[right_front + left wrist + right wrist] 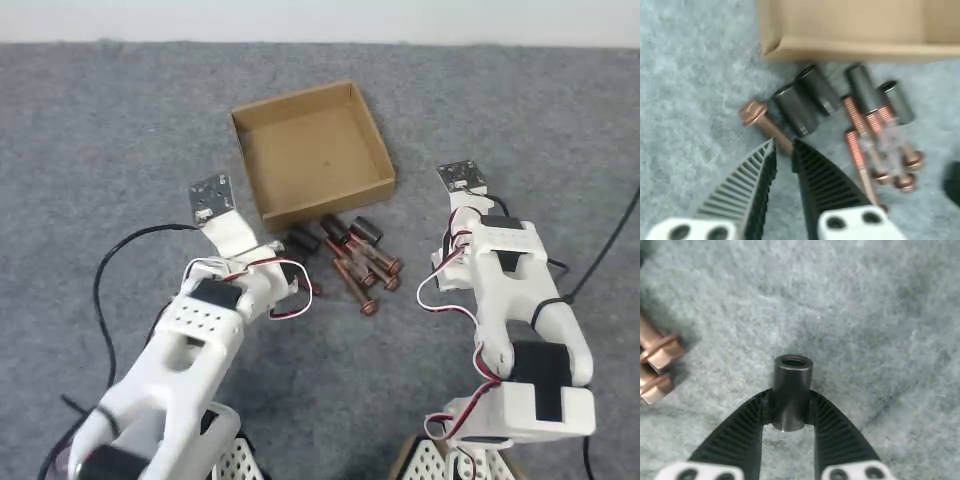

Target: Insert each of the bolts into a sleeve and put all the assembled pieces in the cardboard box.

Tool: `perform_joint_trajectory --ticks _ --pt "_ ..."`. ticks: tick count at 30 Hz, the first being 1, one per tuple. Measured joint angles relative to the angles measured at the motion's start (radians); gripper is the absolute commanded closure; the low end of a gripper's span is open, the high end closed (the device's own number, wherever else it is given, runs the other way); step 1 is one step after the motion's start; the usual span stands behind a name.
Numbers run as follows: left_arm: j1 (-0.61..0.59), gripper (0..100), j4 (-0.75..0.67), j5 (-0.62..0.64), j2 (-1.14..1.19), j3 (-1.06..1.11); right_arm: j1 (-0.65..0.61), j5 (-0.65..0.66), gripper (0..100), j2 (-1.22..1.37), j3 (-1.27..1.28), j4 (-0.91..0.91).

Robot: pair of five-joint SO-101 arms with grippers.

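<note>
Left pincer (784, 146) is closing on the shank of a copper bolt (756, 116) that lies on the grey carpet (110, 130). The bolt is just beside the heap of loose bolts (362, 272) and dark sleeves (335, 230) in front of the cardboard box (330, 198). Right pincer (790, 401) grasps one sleeve (791, 382), open end clear of the fingers, above the carpet off to the side of the heap.

Grey carpet (100, 150) meets a pale wall (320, 20).
</note>
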Motion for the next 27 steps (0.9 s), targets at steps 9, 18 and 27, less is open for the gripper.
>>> perform_joint_trajectory --ticks 9,18,27 --pt "0.000 97 -0.003 0.000 0.238 -0.091 0.000 0.000 99.2 0.000 0.000 0.000" --pt "-0.041 97 -0.003 0.012 0.278 -0.173 0.000 0.000 99.2 0.000 0.000 0.000" --pt "-0.046 88 -0.005 0.028 0.328 -0.199 0.000 0.000 99.2 0.000 0.000 0.000"
